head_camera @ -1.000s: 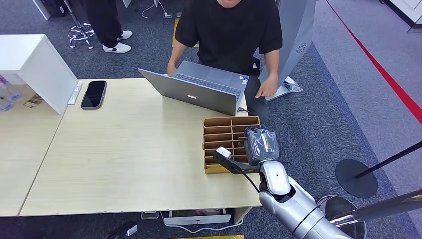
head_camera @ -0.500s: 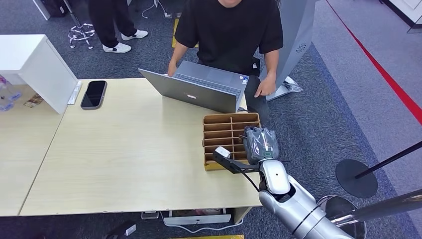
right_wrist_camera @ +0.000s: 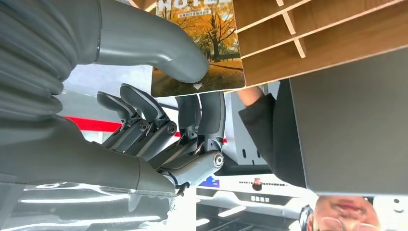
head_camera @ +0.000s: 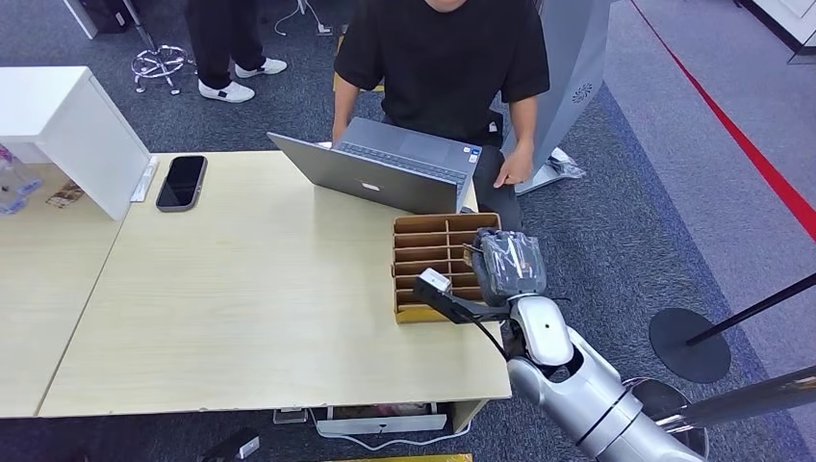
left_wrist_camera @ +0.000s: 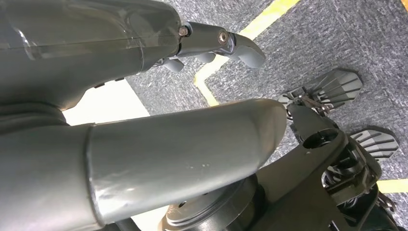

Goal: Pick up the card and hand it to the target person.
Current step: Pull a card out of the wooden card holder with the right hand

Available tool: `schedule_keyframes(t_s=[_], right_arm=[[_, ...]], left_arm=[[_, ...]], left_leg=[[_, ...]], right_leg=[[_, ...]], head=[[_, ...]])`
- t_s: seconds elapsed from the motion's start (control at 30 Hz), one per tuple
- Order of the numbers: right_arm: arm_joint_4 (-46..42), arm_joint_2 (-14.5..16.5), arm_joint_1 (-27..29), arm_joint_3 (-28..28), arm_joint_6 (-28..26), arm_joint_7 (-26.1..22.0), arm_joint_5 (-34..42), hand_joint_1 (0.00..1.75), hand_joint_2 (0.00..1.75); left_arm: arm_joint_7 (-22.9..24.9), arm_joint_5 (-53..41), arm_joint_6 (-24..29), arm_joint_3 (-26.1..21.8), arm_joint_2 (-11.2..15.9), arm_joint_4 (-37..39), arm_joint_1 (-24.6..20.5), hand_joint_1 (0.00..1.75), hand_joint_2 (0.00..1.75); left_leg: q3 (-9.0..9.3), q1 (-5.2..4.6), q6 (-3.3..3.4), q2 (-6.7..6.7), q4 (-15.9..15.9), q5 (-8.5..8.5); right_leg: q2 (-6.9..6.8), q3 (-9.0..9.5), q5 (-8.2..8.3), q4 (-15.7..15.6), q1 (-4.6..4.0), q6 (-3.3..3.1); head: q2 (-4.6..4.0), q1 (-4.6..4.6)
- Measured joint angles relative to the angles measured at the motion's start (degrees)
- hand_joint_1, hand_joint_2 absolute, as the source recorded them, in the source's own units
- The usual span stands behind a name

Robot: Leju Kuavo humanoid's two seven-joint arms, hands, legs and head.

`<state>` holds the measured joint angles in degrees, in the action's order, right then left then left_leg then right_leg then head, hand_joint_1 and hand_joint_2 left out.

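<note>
Since a second ago the right hand [head_camera: 507, 267] has crept forward together with the wooden slotted rack [head_camera: 433, 252], staying by the middle of its right edge, and the arm behind it has stretched out. Across the table [head_camera: 241, 289] the seated person [head_camera: 443, 58] has drawn the hand that rested wide of the laptop [head_camera: 385, 171] in closer, and the standing person's legs [head_camera: 226, 48] at the far edge have shifted to the right.

From the head camera the right hand's fingers are hidden under its shiny grey back, so nothing of the grasp can be read there. The right wrist camera shows more: the card [right_wrist_camera: 202, 43], printed with an autumn tree, stands in the rack [right_wrist_camera: 317, 33] with its free edge poking out, and the thick grey thumb [right_wrist_camera: 159, 48] lies against its printed face. The darker fingers [right_wrist_camera: 192, 125] are curled loosely below that edge, apart from the thumb; whether any of them touches the back of the card cannot be told. The card's upper part is cut off by the frame, and its title is only partly readable.

The left hand [left_wrist_camera: 144, 110] hangs over grey carpet with yellow tape, thumb and one dark finger extended with a clear gap between them, nothing held. A black phone [head_camera: 181, 181] lies at the table's far left, beside a white box [head_camera: 67, 125].
</note>
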<state>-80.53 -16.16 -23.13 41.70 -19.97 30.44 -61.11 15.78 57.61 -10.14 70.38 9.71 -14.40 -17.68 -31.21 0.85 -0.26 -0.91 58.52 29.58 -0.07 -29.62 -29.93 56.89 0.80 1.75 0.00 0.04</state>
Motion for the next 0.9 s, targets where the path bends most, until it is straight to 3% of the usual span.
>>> schedule_keyframes(t_s=[0.2, 0.47, 0.67, 0.9], right_arm=[[-1.54, -0.51, -0.22, -0.11, 0.08, -0.64, 1.42, 1.61, 1.75], [-5.36, -2.52, -2.84, -0.23, 2.71, -1.43, 4.35, 1.69, 1.75], [-5.79, -2.81, -7.52, 0.31, 7.25, -4.12, 6.25, 1.71, 1.75], [-2.03, -1.85, -13.25, 1.70, 7.33, -5.10, 8.18, 1.68, 1.75]], left_arm=[[-0.16, -0.01, -0.04, 0.00, 0.14, 0.00, 0.05, 0.00, 0.00], [-0.88, -0.27, -0.36, 0.00, 0.48, 0.00, 0.51, 0.00, 0.00], [0.12, -1.55, -1.26, 0.02, 0.46, 0.00, 0.22, 0.00, 0.00], [1.08, -2.60, -2.19, 0.00, 0.32, 0.00, -0.77, 0.00, 0.00]], left_leg=[[0.00, 0.00, 0.00, 0.00, 0.00, 0.00], [-0.01, -0.01, 0.00, 0.00, 0.01, 0.00], [-0.01, -0.01, 0.01, 0.00, 0.00, -0.01], [-0.03, -0.01, 0.03, 0.00, 0.01, -0.03]], right_leg=[[0.00, 0.00, 0.00, 0.00, 0.00, 0.00], [0.00, 0.00, 0.00, 0.00, 0.01, 0.00], [-0.01, 0.00, 0.01, 0.01, 0.01, 0.00], [-0.03, 0.01, 0.02, 0.02, 0.01, 0.01]], head=[[0.00, 0.00], [0.00, 0.00], [0.00, -0.01], [0.00, 0.00]])
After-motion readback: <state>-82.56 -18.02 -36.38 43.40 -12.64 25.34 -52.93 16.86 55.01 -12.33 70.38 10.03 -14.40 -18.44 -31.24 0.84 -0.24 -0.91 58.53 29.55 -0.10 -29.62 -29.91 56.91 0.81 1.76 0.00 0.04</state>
